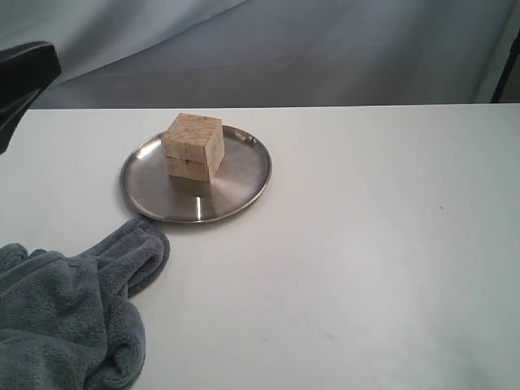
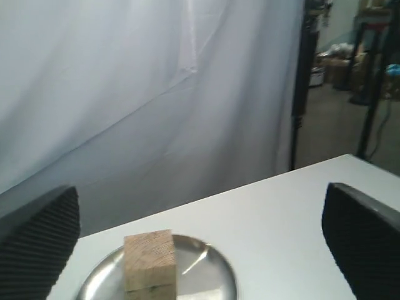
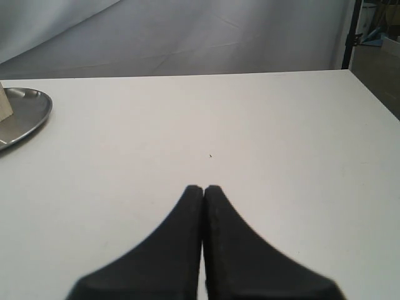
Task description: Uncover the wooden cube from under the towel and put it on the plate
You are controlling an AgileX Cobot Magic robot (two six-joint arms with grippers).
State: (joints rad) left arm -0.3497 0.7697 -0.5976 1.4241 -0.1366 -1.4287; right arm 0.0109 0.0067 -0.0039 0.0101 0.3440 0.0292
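Observation:
The pale wooden cube (image 1: 193, 146) stands on the shiny steel plate (image 1: 236, 191), toward its back left; the left wrist view shows the cube (image 2: 149, 259) on the plate (image 2: 206, 275) too. The blue-grey fleece towel (image 1: 69, 317) lies crumpled at the table's front left, its edge just short of the plate's rim. My left gripper (image 2: 200, 244) is open wide, raised and back from the cube, with nothing between its fingers; a dark part of that arm shows at the exterior view's upper left. My right gripper (image 3: 204, 189) is shut and empty over bare table, with the plate (image 3: 25, 115) far off to one side.
The white table (image 1: 382, 244) stretches to the right of the plate. A grey cloth backdrop (image 1: 284, 49) hangs behind the table's far edge. A dark stand (image 2: 302, 81) and clutter sit beyond the table's right corner.

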